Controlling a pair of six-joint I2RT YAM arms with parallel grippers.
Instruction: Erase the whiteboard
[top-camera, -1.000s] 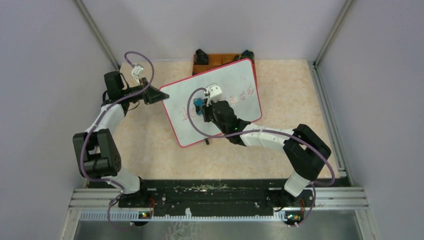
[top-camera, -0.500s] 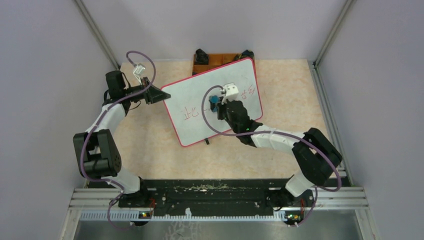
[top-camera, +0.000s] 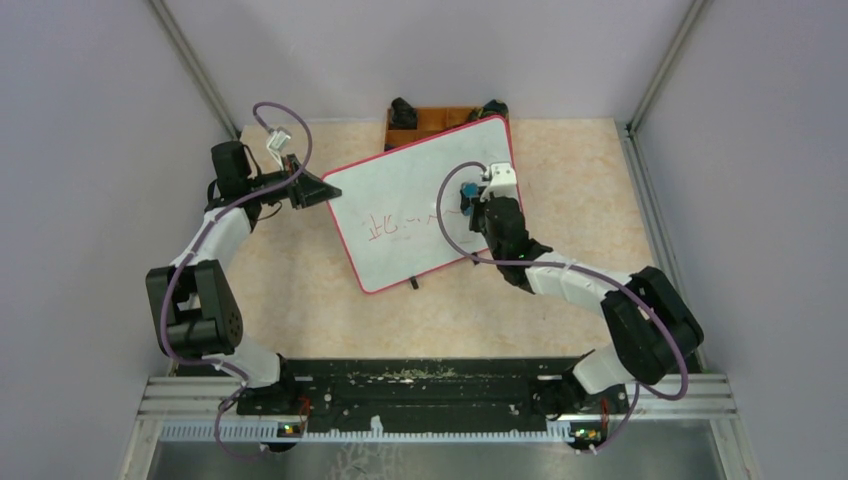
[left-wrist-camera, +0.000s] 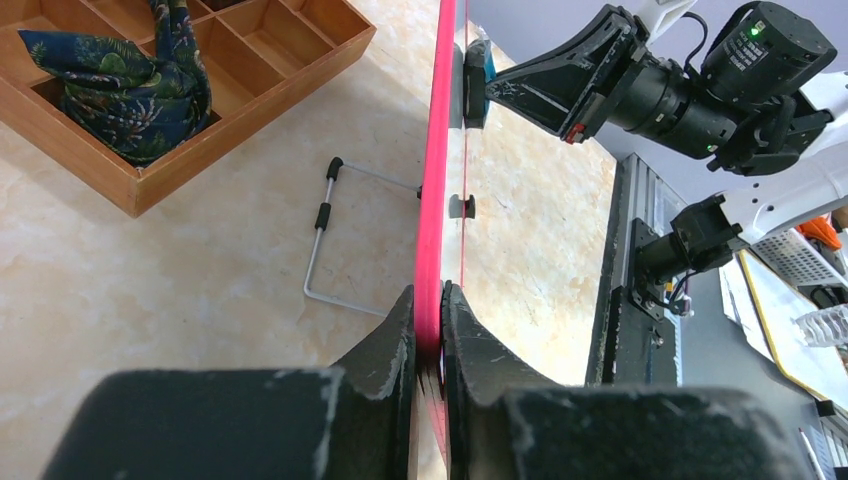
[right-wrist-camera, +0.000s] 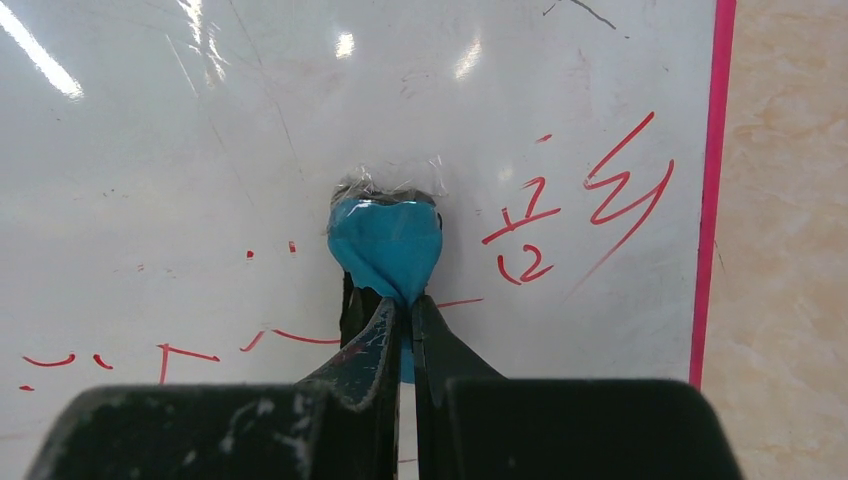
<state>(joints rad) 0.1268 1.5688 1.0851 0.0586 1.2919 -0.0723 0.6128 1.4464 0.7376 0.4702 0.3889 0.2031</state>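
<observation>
tray: brown wood, open compartments, at the far side of the table.
cloth: dark blue-green print, bunched in one compartment, standing above the rim.
wire stand: thin metal, black grips, near the tray, not touching.
table: beige marbled top.

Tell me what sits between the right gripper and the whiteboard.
A blue eraser, pinched in the right gripper and set against the whiteboard, seen in the right wrist view.
</observation>
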